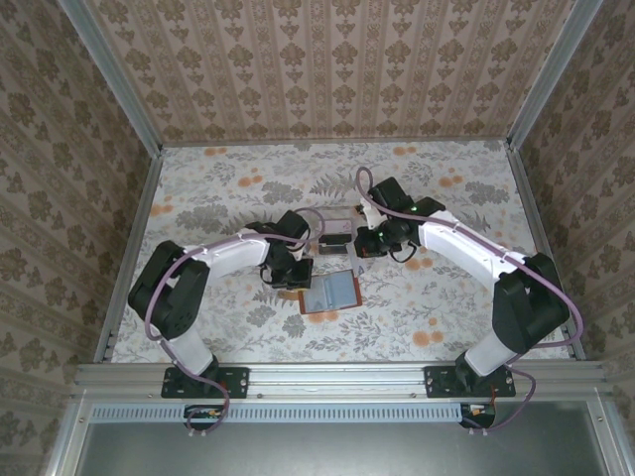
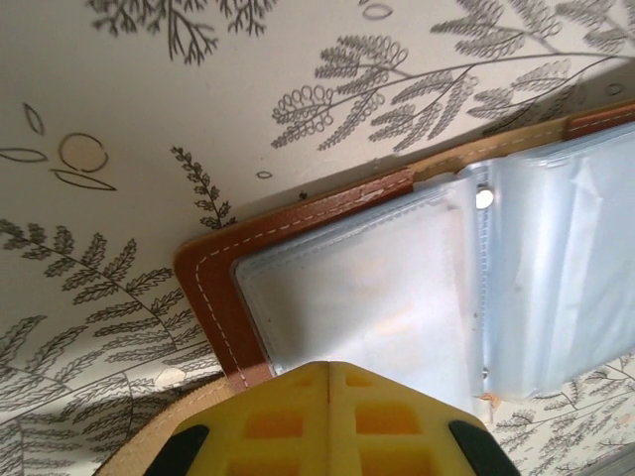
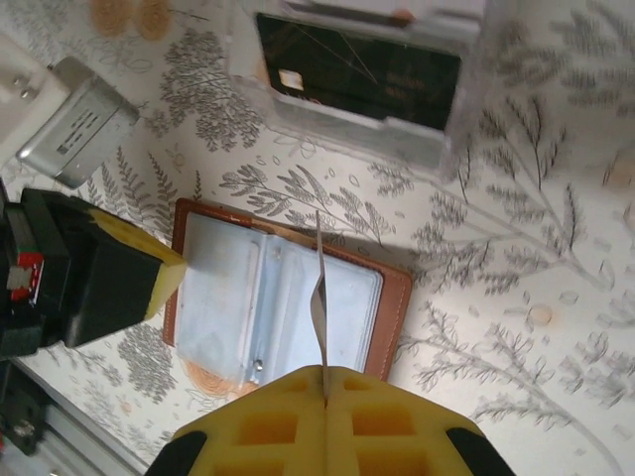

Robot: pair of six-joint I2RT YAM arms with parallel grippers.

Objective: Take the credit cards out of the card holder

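The card holder (image 1: 330,292) lies open on the floral table, grey-blue sleeves up inside a brown border (image 2: 213,288). My left gripper (image 2: 327,365) is shut, and its yellow tip presses down on the left page near the holder's corner; in the right wrist view the left gripper (image 3: 169,268) rests on that same edge. Above the open card holder (image 3: 392,297), my right gripper (image 3: 325,372) is shut on a thin grey credit card (image 3: 318,288). The card shows edge-on, slightly bent and lifted clear of the sleeves. The right gripper (image 1: 365,246) hangs just behind the holder.
A small clear plastic box (image 3: 437,149) stands just beyond the holder with a dark card (image 3: 357,69) inside it; the box (image 1: 335,235) sits between the two wrists. Patterned walls close off the table on the left, right and far sides.
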